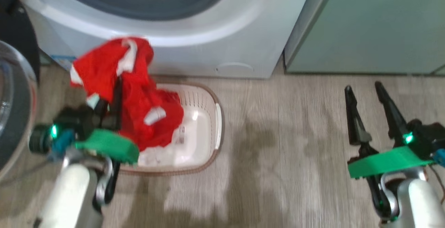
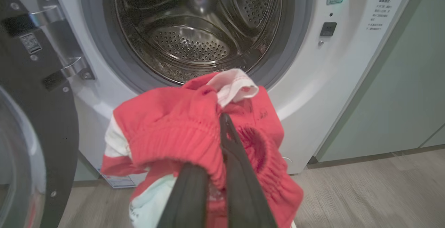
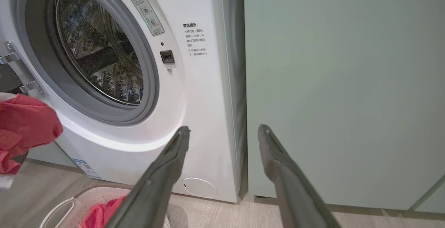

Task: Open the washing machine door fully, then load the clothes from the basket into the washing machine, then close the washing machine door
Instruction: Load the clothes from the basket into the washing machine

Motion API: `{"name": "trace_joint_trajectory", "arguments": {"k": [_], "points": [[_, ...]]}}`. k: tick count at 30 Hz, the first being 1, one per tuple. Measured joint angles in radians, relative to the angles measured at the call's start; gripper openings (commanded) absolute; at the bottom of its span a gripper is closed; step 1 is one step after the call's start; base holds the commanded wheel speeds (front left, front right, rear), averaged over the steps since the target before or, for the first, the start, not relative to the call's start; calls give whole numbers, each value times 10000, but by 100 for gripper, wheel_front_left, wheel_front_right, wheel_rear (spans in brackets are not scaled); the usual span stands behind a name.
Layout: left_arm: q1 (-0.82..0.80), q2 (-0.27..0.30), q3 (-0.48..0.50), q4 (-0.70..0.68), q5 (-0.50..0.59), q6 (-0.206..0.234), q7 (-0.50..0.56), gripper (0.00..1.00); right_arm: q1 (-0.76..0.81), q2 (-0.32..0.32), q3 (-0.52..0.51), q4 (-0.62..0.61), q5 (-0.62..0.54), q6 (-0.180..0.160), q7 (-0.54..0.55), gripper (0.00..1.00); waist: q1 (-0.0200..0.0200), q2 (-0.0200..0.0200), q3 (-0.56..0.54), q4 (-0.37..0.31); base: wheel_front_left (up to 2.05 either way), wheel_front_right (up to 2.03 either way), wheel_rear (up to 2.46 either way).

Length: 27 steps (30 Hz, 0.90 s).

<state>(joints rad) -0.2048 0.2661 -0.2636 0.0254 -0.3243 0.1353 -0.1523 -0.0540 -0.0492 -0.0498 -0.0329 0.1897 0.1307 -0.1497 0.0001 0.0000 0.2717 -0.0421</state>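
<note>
Dangling from clamped left jaws, clothes (image 1: 146,99) over basket (image 1: 200,99); right jaws wide, empty.

"温馨提示" notice (image 3: 190,25) on washing machine (image 3: 205,116), warning-triangle sticker (image 3: 142,7)

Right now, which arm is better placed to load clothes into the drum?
Left. The left gripper is shut on the clothes, held above the basket, facing the open drum of the washing machine. The right gripper is open, holding nothing, before the green cabinet.
</note>
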Motion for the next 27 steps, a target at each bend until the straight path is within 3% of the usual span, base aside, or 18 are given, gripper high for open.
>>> {"name": "trace_joint_trajectory", "arguments": {"k": [11,20,27], "points": [[-3743,-36,23,2245,-313,-711,846,0,-988,0,224,-259,-12,0,-192,100,2,0,1987,-508,0,0,0],[-7091,165,332,4479,-869,-1394,2000,0,-1756,0,715,278,591,0,-796,100,2,-1,3384,-1364,0,0,0],[-8869,688,393,5451,-880,-1427,3009,0,-2139,0,993,692,988,0,-1012,100,2,-1,3943,-1891,0,0,0]]}}
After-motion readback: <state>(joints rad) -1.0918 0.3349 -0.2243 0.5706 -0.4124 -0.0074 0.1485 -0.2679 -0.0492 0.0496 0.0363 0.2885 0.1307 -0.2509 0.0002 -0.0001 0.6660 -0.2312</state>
